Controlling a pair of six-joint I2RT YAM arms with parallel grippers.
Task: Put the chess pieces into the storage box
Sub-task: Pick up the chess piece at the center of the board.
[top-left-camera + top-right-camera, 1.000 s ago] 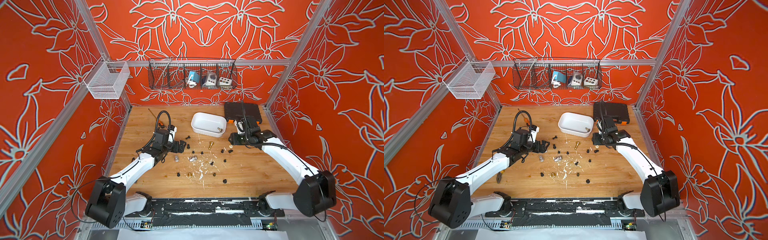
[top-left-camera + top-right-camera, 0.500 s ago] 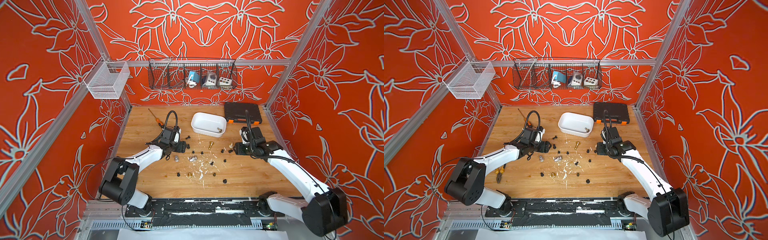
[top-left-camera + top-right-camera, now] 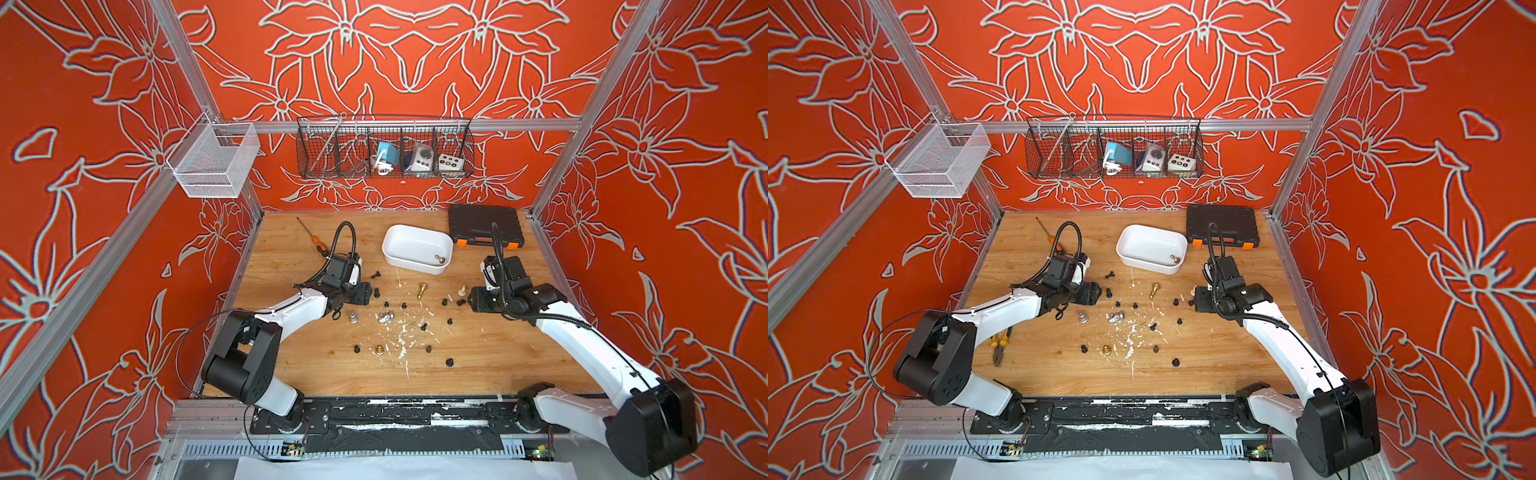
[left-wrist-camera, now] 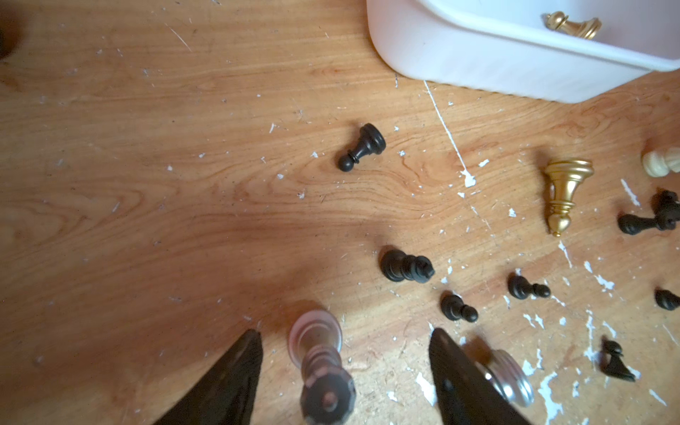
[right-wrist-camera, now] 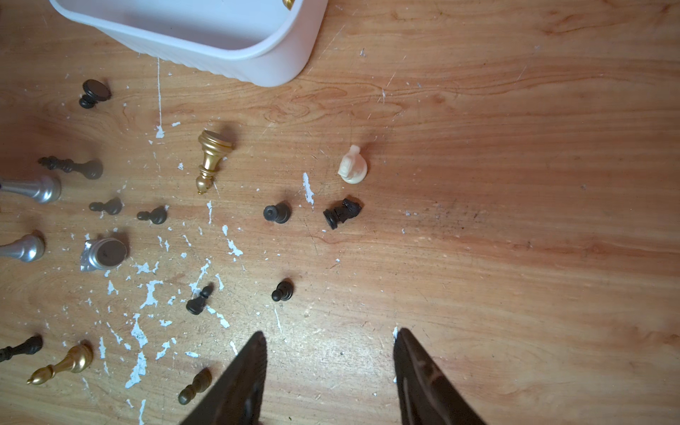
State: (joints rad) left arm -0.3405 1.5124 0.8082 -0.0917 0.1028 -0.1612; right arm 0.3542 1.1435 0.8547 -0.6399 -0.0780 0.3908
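No writing can be read: the little boxes (image 3: 451,163) in the black wire basket (image 3: 320,166) are too small to make out. One gold piece (image 3: 439,259) lies in the white box (image 3: 409,265), which sits at the back of the table (image 3: 498,353). The other chess pieces (image 3: 422,291) lie on the wood: two gold, one cream, a few silver and about ten small black ones. The left claw (image 4: 344,334) has its fingers spread apart around a blurry silver piece (image 4: 318,353), not squeezing it. The right claw (image 5: 332,331) is spread apart too, over bare wood, holding nothing. Yellow pliers (image 3: 998,347) are half hidden under the left arm (image 3: 1000,309)
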